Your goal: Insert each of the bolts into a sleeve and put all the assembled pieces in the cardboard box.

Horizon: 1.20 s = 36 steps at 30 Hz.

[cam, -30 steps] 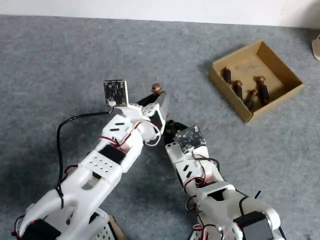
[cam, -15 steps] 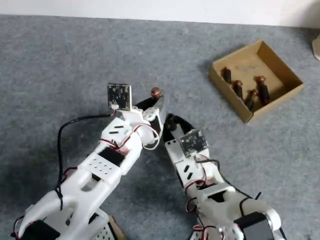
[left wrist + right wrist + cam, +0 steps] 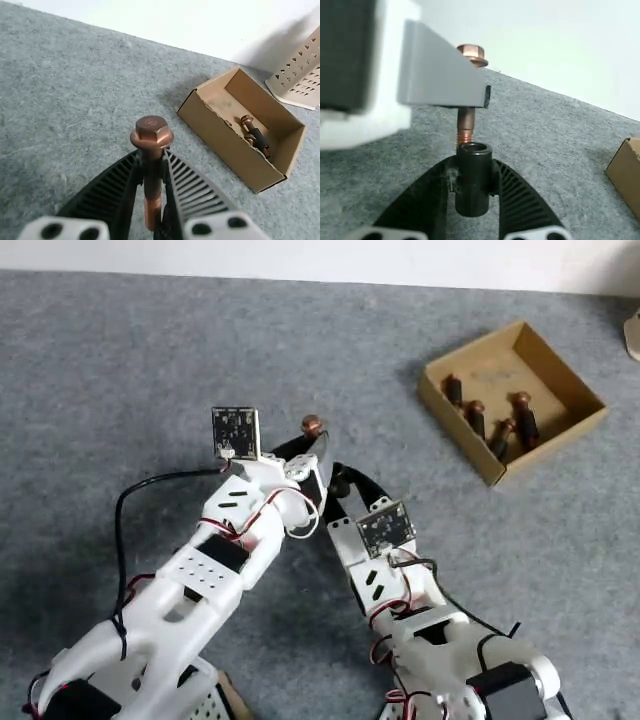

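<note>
Look, your left gripper (image 3: 151,162) is squeezed tight on the bolt (image 3: 151,136), and your right gripper (image 3: 472,167) pinches the sleeve (image 3: 472,192) right under the bolt's tip.

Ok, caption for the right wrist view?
Right gripper holds a black sleeve, with the copper bolt poised at its mouth.

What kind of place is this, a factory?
Probably a small robotics lab or hobby bench, not a factory: a little left arm and right arm on a grey felt-like tabletop, holding a copper bolt and black sleeve near a cardboard box.
</note>
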Motion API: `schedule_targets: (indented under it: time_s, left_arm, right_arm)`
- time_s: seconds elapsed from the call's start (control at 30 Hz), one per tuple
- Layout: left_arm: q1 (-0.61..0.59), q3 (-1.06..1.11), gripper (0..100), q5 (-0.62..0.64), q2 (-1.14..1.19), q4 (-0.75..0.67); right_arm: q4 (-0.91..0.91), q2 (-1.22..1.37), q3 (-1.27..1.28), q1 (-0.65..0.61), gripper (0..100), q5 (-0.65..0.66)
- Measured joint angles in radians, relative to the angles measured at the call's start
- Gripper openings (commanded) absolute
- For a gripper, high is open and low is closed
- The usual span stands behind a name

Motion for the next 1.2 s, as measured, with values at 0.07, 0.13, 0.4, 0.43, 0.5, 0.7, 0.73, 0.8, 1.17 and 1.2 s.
schedule_targets:
  time_s: [0.07, 0.13, 0.4, 0.43, 0.5, 0.7, 0.73, 0.8, 1.17, 1.2]
  left_arm:
    - [-0.002, 0.000, 1, -0.008, -0.029, -0.003]
    - [-0.003, 0.000, 1, -0.006, -0.072, -0.003]
    - [-0.015, 0.069, 1, -0.005, -0.279, -0.005]
    - [-0.009, 0.075, 1, -0.005, -0.284, -0.005]
    - [-0.008, 0.084, 1, -0.005, -0.292, -0.005]
    - [-0.009, 0.094, 1, -0.003, -0.295, -0.005]
    - [-0.009, 0.103, 1, -0.003, -0.295, -0.005]
    - [-0.008, 0.112, 1, -0.003, -0.295, -0.005]
    - [0.002, 0.115, 1, 0.049, -0.295, -0.005]
    - [0.003, 0.115, 1, 0.049, -0.295, -0.005]
  right_arm:
    - [0.009, 0.000, 0.000, 0.000, 0.4, 0.000]
    - [0.055, 0.000, 0.000, 0.002, 0.4, 0.000]
    - [0.124, 0.002, 0.000, -0.006, 0.4, 0.000]
    - [0.124, 0.002, 0.000, -0.006, 0.4, 0.000]
    - [0.124, 0.002, 0.000, -0.006, 0.4, 0.000]
    - [0.124, 0.002, 0.000, -0.006, 0.4, 0.000]
    - [0.124, 0.002, 0.002, -0.006, 0.4, 0.000]
    - [0.101, 0.002, 0.002, -0.006, 0.4, 0.000]
    - [0.031, 0.002, 0.002, -0.006, 0.4, 0.000]
    - [0.031, 0.002, 0.002, -0.006, 0.4, 0.000]
